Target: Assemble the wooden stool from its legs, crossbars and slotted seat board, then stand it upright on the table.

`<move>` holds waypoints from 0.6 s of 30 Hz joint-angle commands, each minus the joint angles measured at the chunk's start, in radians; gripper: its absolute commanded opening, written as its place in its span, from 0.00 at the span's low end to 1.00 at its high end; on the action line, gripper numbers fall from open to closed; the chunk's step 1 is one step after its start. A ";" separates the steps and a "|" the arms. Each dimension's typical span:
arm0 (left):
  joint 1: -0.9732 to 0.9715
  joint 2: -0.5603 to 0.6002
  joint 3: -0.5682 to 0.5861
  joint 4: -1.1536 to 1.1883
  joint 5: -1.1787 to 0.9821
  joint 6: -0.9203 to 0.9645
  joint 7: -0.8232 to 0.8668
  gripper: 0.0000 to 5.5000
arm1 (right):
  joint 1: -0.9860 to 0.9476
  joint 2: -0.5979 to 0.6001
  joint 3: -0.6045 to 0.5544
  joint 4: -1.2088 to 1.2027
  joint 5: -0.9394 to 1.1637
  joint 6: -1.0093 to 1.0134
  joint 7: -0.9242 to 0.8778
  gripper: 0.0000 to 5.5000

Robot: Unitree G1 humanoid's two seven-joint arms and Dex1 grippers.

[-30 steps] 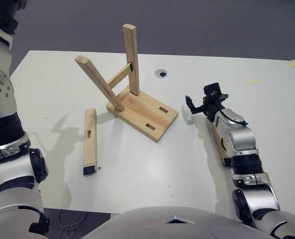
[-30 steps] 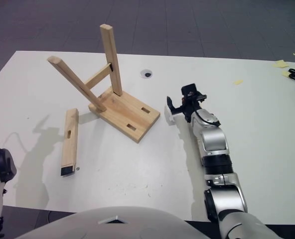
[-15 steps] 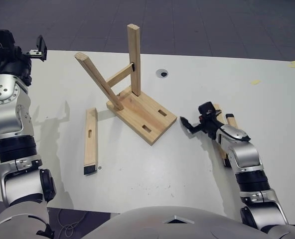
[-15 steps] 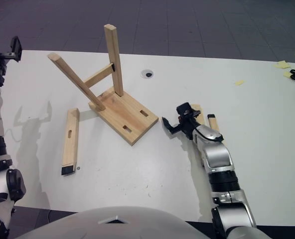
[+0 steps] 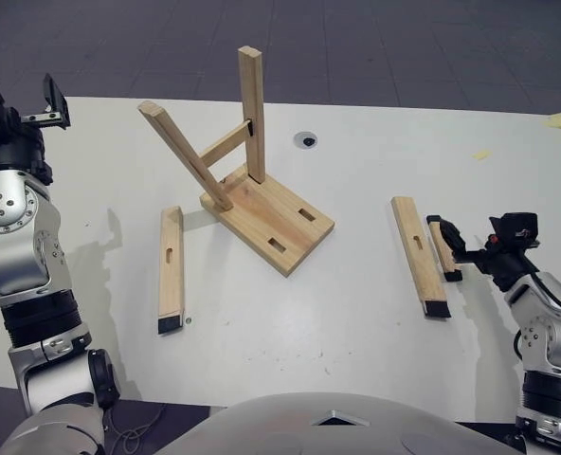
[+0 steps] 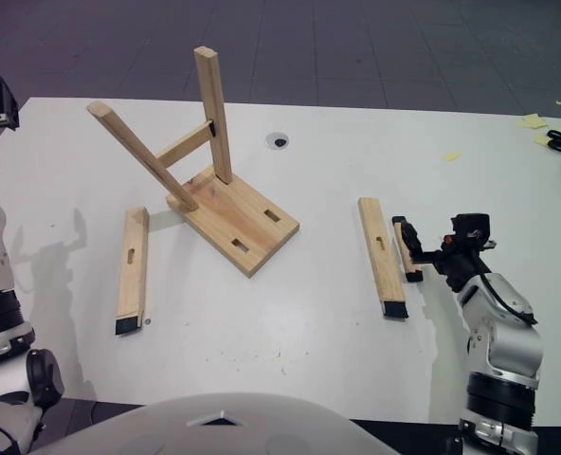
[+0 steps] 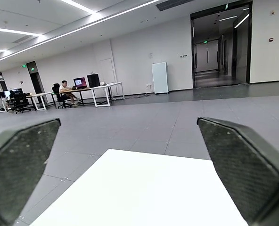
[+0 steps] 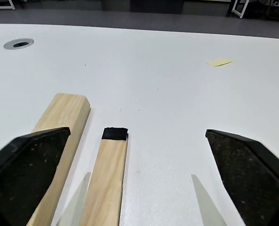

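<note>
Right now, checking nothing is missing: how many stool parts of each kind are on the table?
Legs: 4, the upright leg, leaning leg, left loose leg, right loose leg.
Crossbars: 2, the fitted crossbar, loose crossbar.
Seat board: 1
Total: 7

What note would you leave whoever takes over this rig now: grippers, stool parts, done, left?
Left gripper: open, empty, raised.
Right gripper: open, empty, at the short bar.
Done: seat board lies flat; upright leg and tilted leg stand in it, joined by a crossbar.
Loose: left loose leg beside the board; right loose leg next to the short bar.
Left: probably fit both loose legs into the free slots, add the bar, stand the stool upright.
</note>
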 commanded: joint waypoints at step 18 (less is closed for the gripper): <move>0.118 -0.101 0.005 -0.166 0.043 0.073 0.047 0.98 | -0.011 -0.158 0.113 0.090 -0.073 0.218 0.047 0.57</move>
